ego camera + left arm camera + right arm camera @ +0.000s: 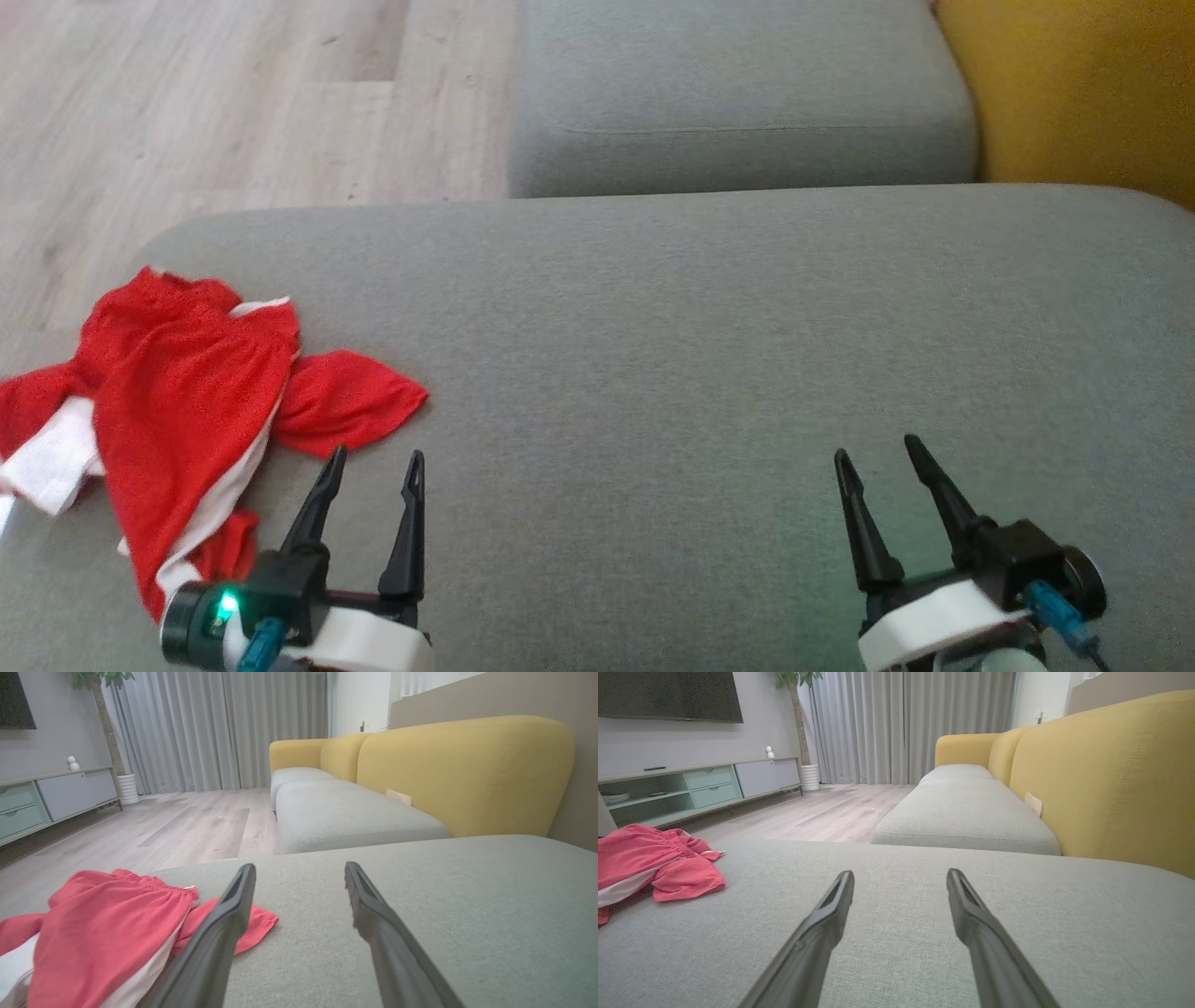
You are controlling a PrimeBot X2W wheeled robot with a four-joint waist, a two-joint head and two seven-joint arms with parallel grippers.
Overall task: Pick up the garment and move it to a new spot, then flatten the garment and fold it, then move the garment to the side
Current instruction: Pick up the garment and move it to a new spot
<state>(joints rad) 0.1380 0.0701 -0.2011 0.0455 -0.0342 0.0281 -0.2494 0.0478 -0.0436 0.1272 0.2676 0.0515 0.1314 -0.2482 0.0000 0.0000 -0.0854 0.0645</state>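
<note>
Red garment (177,411) crumpled at seat cushion's (700,373) left edge; left gripper (377,454) fingers apart, just beside it; right gripper (877,447) also apart, empty, well clear. Risk: pinching one loose layer likely drags the heap off that edge.

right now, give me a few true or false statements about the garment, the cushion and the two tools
1. The red and white garment lies crumpled on the grey cushion. True.
2. The left tool is shut on the garment. False: it is open and holds nothing, just beside the garment's edge.
3. The right tool is open above bare cushion. True.
4. The garment lies nearer the right tool than the left one. False: it is on the left side, next to the left tool.
5. The sofa's backrest is yellow. True.
</note>
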